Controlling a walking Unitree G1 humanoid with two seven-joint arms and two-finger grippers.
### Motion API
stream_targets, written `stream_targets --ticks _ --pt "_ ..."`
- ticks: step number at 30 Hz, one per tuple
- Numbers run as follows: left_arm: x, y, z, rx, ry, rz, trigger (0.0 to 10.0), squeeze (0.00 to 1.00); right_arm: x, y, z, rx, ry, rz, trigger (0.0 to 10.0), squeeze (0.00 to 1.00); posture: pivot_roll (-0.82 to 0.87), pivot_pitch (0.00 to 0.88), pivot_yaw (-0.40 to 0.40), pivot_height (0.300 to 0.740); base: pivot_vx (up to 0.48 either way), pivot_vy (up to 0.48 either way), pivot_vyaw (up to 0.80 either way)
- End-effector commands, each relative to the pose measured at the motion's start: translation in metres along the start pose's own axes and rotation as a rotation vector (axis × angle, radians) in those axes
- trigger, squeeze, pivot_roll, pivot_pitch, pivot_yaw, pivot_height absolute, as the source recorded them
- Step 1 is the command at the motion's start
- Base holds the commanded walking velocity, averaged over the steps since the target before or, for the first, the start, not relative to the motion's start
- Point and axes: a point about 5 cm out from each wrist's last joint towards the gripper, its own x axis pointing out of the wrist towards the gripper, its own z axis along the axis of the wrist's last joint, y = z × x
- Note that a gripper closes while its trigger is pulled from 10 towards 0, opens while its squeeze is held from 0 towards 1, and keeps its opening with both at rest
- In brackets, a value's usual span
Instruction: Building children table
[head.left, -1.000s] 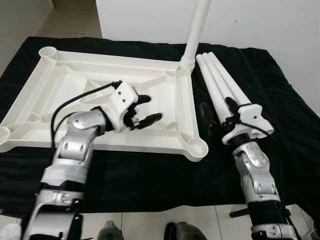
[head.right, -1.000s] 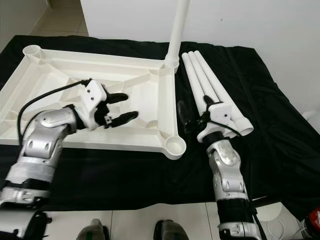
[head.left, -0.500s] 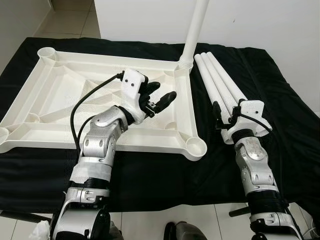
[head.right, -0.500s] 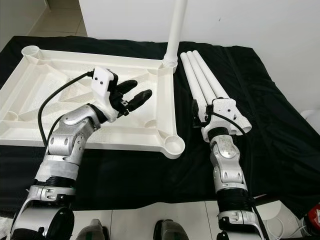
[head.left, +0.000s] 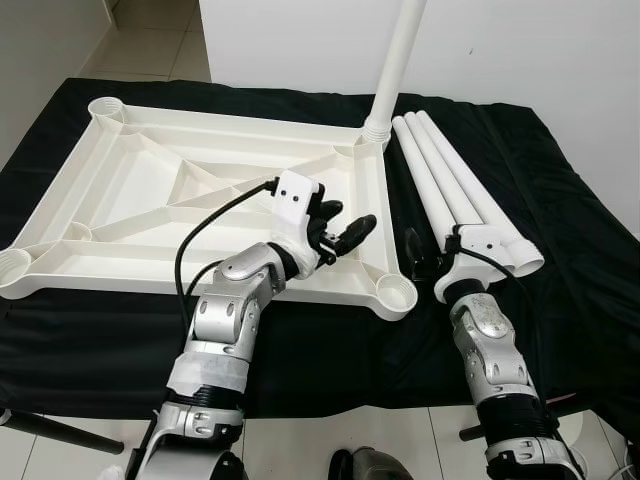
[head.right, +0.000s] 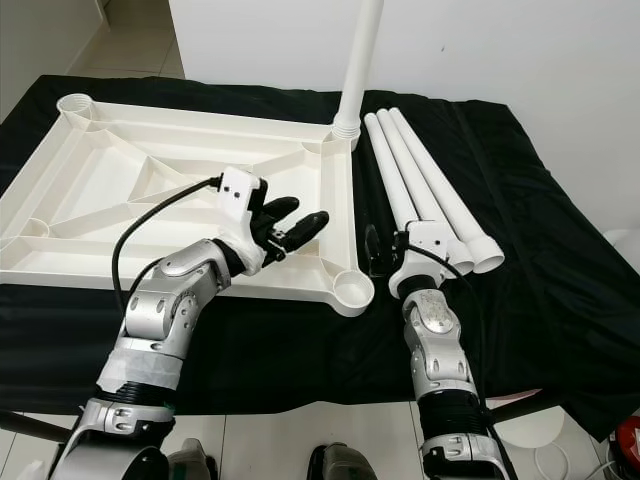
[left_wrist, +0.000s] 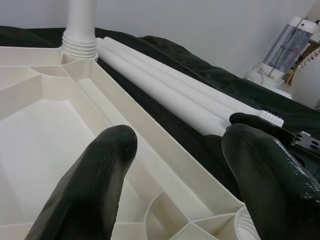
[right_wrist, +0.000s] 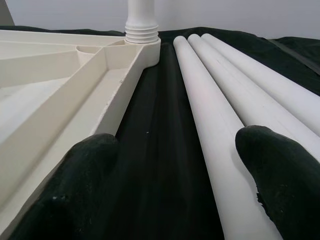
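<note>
A white plastic tabletop (head.left: 200, 103) lies upside down on the black cloth. One white leg (head.left: 397, 60) stands upright, screwed into its far right corner. Three loose white legs (head.left: 445, 175) lie side by side to the right of it. My left gripper (head.left: 350, 220) hovers open over the tabletop's near right part, close to the empty corner socket (head.left: 394, 294). My right gripper (head.left: 432, 250) is open at the near ends of the loose legs. In the right wrist view its fingers (right_wrist: 272, 150) straddle the innermost leg (right_wrist: 210, 125) and the strip of cloth beside it, holding nothing.
The black cloth (head.left: 300, 340) covers the whole work surface and drops off at the front edge, with tiled floor below. A white wall stands right behind. A small heater (left_wrist: 300, 40) sits off to the right side.
My left gripper has swung right across the tabletop toward its near right corner. My right gripper has dropped lower at the near ends of the loose legs. Both stay open.
</note>
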Motion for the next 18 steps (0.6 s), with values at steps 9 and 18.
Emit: stream_targets --ticks 9,18 --pt "0.001 -0.002 0.001 -0.005 0.007 0.025 10.0 0.0 -0.009 -0.002 -0.005 0.04 -0.024 -0.025 10.0 0.0 0.07 0.002 -0.055 0.74 0.0 0.0 0.0" --pt "0.005 -0.009 -0.002 -0.026 0.003 0.046 10.0 0.0 -0.011 -0.013 0.044 0.114 -0.287 -0.076 10.0 1.0 0.06 0.0 -0.074 0.74 0.0 0.0 0.0"
